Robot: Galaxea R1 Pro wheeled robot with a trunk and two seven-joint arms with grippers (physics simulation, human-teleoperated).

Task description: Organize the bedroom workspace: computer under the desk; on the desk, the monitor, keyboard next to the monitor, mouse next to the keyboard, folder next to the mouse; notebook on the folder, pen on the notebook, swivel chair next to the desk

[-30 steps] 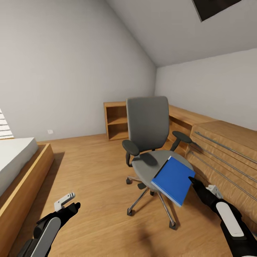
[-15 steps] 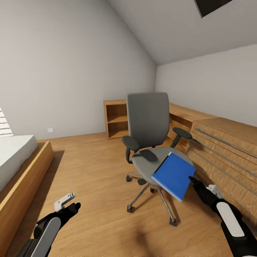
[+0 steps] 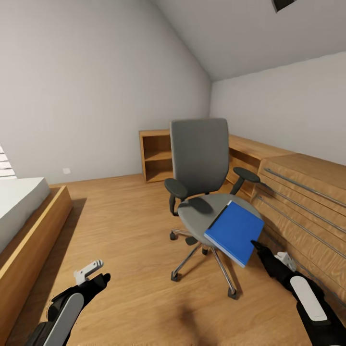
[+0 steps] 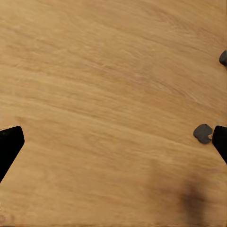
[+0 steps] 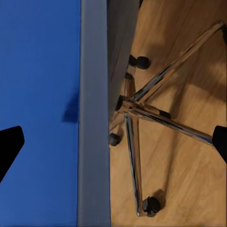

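Note:
The swivel chair (image 3: 199, 158), grey with black armrests and a chrome star base, stands in the middle of the wood floor. The bright blue folder (image 3: 234, 232) lies on its seat and overhangs the front right edge. My right gripper (image 3: 269, 253) hovers just beyond the folder's near corner, open. In the right wrist view the folder (image 5: 38, 94) sits between my wide-apart fingertips (image 5: 9, 144), with the chair's chrome base (image 5: 156, 113) below it. My left gripper (image 3: 96, 274) hangs low over bare floor, open; in the left wrist view it (image 4: 113, 144) has a chair caster (image 4: 203, 133) near one fingertip.
A bed with a wooden frame (image 3: 33, 226) lines the left side. Low light-wood cabinets (image 3: 307, 197) run along the right wall, close to the chair and my right arm. An open shelf unit (image 3: 156, 156) stands behind the chair. Open floor (image 3: 125, 221) lies left of the chair.
The whole view has shifted, so the chair and folder sit a little higher in the picture. My right gripper stays by the folder's near corner. The left arm looks unchanged.

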